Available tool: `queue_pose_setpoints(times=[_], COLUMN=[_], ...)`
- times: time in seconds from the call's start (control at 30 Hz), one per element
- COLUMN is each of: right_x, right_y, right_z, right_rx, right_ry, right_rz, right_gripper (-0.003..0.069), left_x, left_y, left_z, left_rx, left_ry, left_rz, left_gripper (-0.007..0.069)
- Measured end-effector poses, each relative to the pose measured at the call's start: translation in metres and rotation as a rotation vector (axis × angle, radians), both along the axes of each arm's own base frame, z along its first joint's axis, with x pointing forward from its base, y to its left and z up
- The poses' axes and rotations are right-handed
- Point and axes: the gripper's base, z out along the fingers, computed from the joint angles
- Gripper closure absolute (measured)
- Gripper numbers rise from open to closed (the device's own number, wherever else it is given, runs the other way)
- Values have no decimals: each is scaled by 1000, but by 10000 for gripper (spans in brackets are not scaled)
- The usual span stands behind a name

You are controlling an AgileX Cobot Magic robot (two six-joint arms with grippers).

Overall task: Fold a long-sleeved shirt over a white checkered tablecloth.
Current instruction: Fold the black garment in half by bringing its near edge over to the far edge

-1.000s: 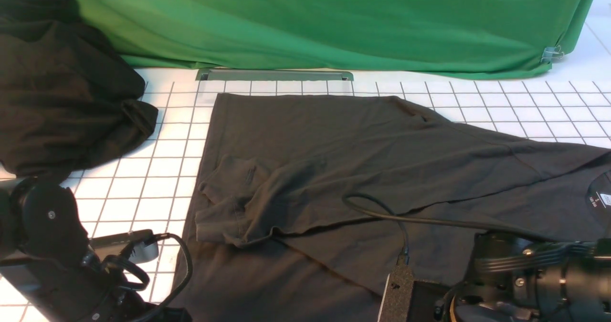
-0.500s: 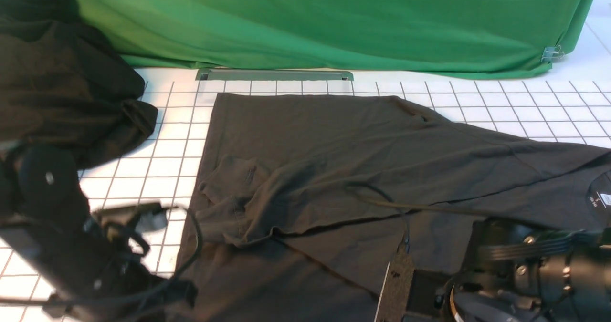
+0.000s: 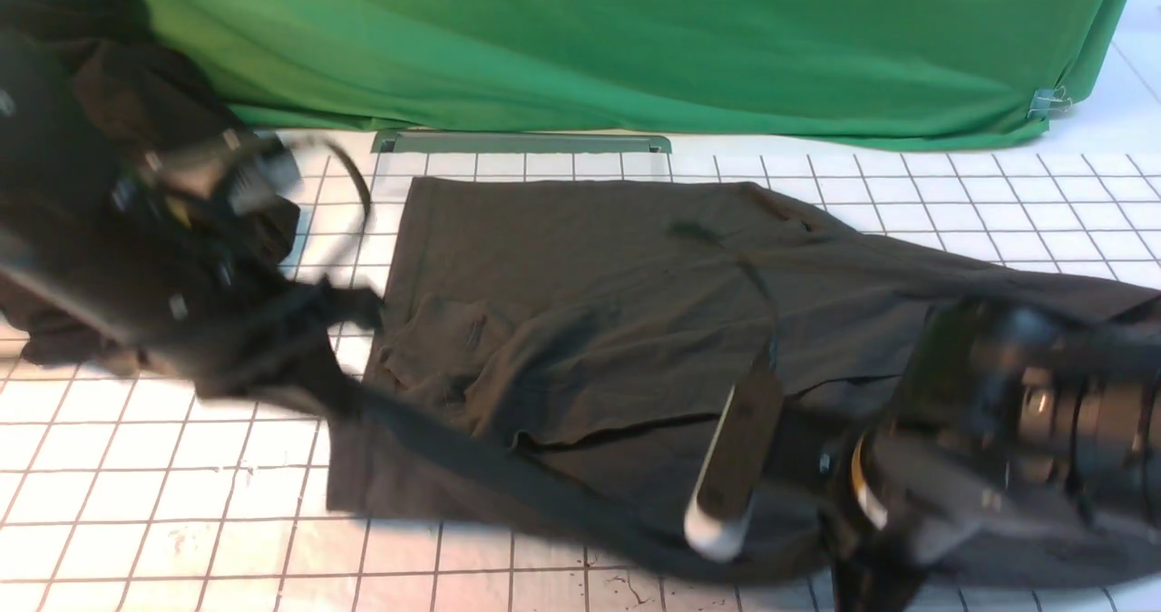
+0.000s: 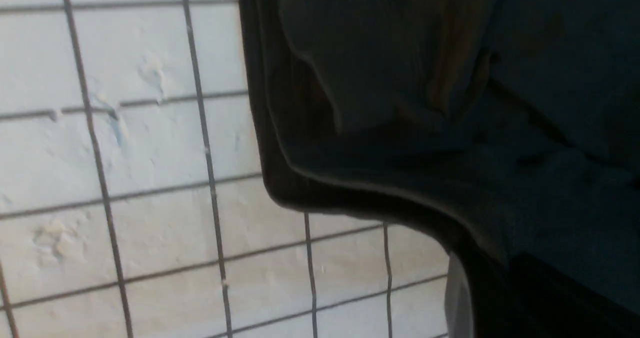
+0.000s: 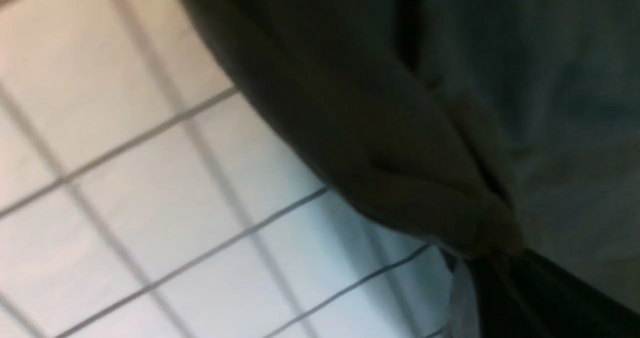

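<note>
Pinching long-sleeved shirt (image 3: 590, 322) hem | left gripper (image 4: 480, 273), right gripper (image 5: 475, 273) both closed | white checkered tablecloth (image 3: 181, 503) below

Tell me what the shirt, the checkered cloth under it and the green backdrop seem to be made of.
Shirt: soft charcoal knit, probably cotton jersey; matte, drapes limply and creases.
Checkered cloth: white with thin grey lines, smooth with slight sheen and scuffed flecks, so perhaps coated fabric or vinyl; unsure.
Green backdrop: plain cloth, likely woven; matte, hangs in loose folds.
</note>
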Motion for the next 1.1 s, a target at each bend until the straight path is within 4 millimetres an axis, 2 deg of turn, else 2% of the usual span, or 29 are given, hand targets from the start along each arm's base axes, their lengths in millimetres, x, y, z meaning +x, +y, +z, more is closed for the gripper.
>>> queue_pose_setpoints(times=[0.1, 0.27, 0.53, 0.6, 0.67, 0.8, 0.93, 1.03, 1.1], right_x=[21, 42, 83, 89, 104, 123, 159, 174, 193], right_y=[-7, -18, -40, -41, -40, -37, -28, -25, -23], right_z=[15, 29, 51, 53, 50, 45, 38, 35, 30], right_rx=[39, 75, 149, 155, 155, 150, 148, 144, 143], right_ry=[-43, -92, -197, -203, -203, -205, -215, -219, -227], right_rz=[-47, -87, -181, -195, -217, -229, -241, -245, -254], right_gripper=[633, 633, 633, 633, 633, 633, 633, 633, 633], left_x=[18, 35, 87, 94, 109, 125, 149, 160, 175], left_y=[9, 9, 5, 5, 2, -1, -3, -4, -4], left_z=[11, 10, 1, 2, -2, -13, -30, -34, -36], left_rx=[-42, -52, -69, -70, -85, -99, -101, -107, -123], left_ry=[-31, -25, -21, -30, -28, -17, -26, -50, -92], left_rz=[58, 70, 87, 88, 92, 99, 114, 131, 173], left_gripper=[605, 605, 605, 605, 605, 605, 605, 605, 605])
